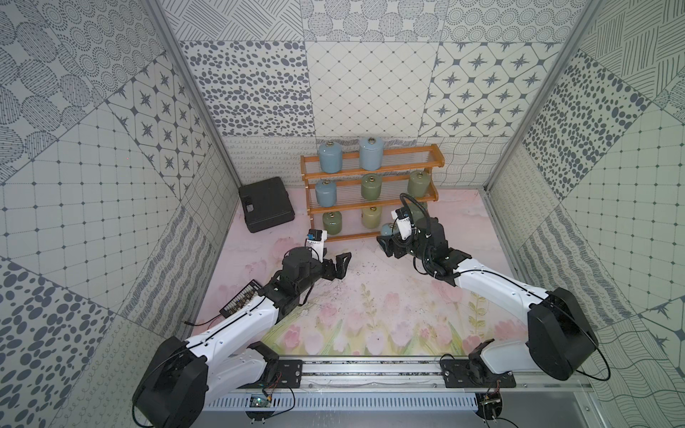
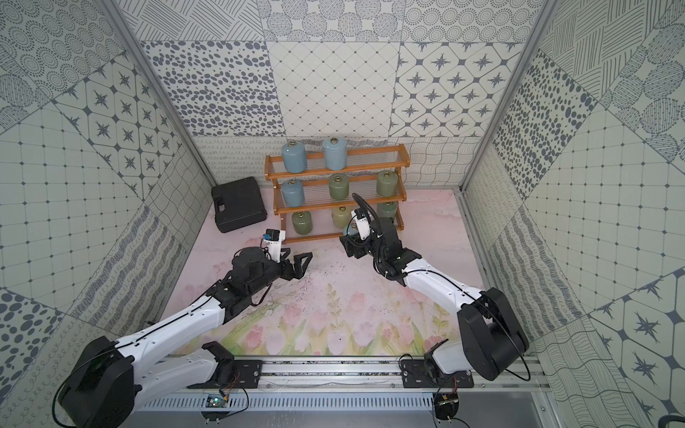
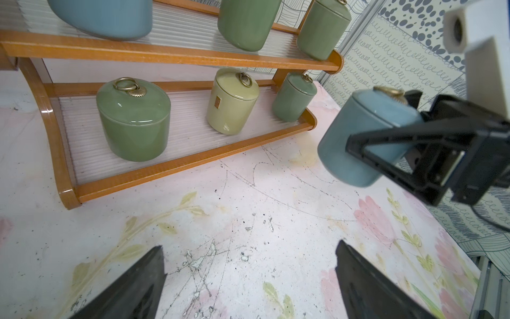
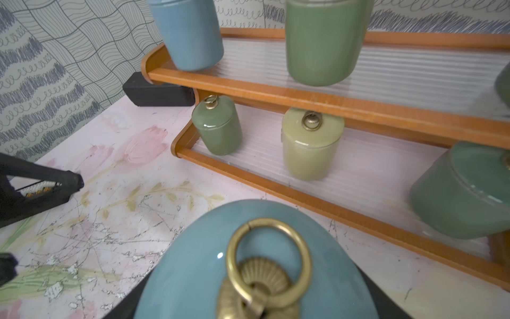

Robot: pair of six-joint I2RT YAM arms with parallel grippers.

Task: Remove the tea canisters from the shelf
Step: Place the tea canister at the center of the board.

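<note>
A blue-grey canister [image 3: 358, 116] is gripped by the right end effector [image 3: 378, 124] just off the shelf [image 3: 176, 165] front; the left end effector [image 1: 340, 266] is seen open.

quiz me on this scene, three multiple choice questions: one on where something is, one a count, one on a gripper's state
1. In both top views, where is the black case relative to the shelf?
a) beside its left end
b) on its top tier
c) in front of it, between the arms

2. How many canisters stand on the top tier?
a) one
b) two
c) four

3. The right gripper is
a) open and empty
b) shut on a blue canister
c) shut on a green canister

Answers:
1 a: the case lies flat next to the shelf's left end, not on any tier.
2 b: only two stand up there, both blue.
3 b: its fingers clamp the blue canister's sides, and the canister is off the shelf.
</note>
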